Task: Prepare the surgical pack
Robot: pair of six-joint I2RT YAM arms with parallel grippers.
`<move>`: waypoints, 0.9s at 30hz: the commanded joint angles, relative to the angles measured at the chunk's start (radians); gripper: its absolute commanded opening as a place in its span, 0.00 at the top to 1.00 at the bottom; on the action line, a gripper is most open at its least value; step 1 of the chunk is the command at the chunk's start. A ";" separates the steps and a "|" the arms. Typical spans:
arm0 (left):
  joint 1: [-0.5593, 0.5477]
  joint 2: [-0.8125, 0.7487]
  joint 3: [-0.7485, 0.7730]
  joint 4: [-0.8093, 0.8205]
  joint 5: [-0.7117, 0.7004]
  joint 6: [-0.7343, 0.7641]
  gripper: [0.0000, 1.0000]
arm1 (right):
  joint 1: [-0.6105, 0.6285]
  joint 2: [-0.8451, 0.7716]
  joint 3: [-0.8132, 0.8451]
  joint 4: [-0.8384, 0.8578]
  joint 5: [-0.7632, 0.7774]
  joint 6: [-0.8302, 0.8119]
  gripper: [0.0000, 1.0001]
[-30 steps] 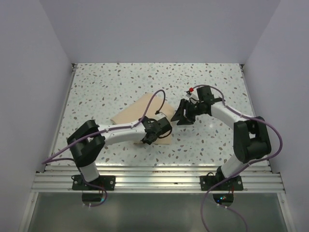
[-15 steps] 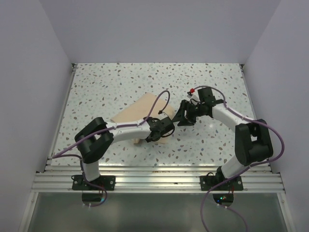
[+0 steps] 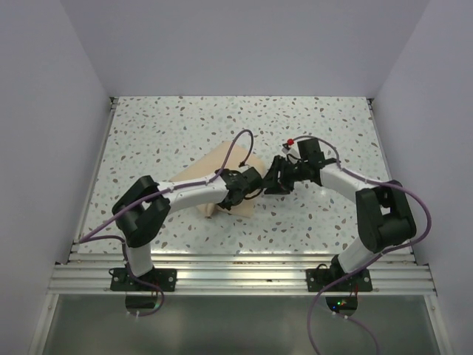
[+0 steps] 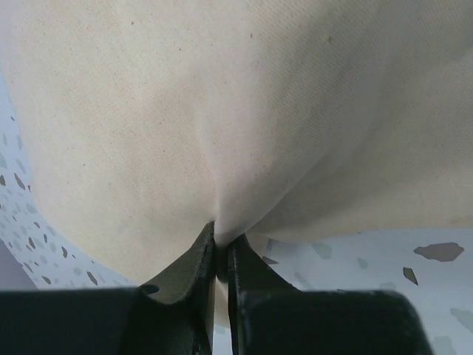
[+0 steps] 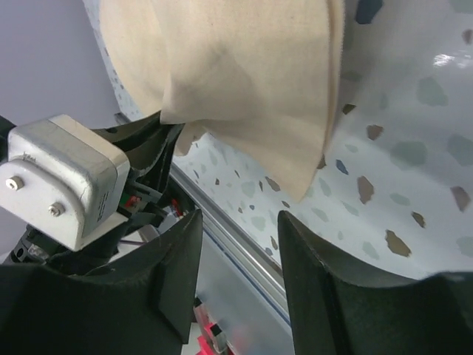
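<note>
A: The left gripper is pinching a fold of the fabric sheet, jaws nearly together. The right gripper is hovering half-open beside it, holding nothing.
B: Sheet is lying on the table, one edge raised. No instruments or gauze are showing, so I'm judging this an early stage.

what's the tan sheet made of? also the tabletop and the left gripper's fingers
Tan sheet: woven cloth, likely cotton, matte; fine twill lines show and it puckers where pinched.
Tabletop: white with dark flecks, terrazzo-look, slightly glossy; could be laminate.
Left gripper fingers: black, matte, probably plastic; can't confirm.
</note>
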 commanded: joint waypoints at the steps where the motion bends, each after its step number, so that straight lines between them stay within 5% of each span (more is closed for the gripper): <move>1: 0.014 -0.023 0.084 -0.021 0.035 0.021 1.00 | 0.042 0.031 -0.030 0.185 -0.034 0.144 0.53; 7: 0.017 -0.029 0.172 -0.073 0.060 0.027 1.00 | 0.065 0.097 -0.080 0.391 -0.033 0.299 0.78; 18: 0.023 -0.034 0.274 -0.141 0.093 0.047 1.00 | 0.134 0.254 -0.056 0.645 -0.007 0.443 0.86; 27: 0.023 -0.029 0.314 -0.142 0.156 0.078 1.00 | 0.242 0.415 0.054 1.023 0.019 0.700 0.91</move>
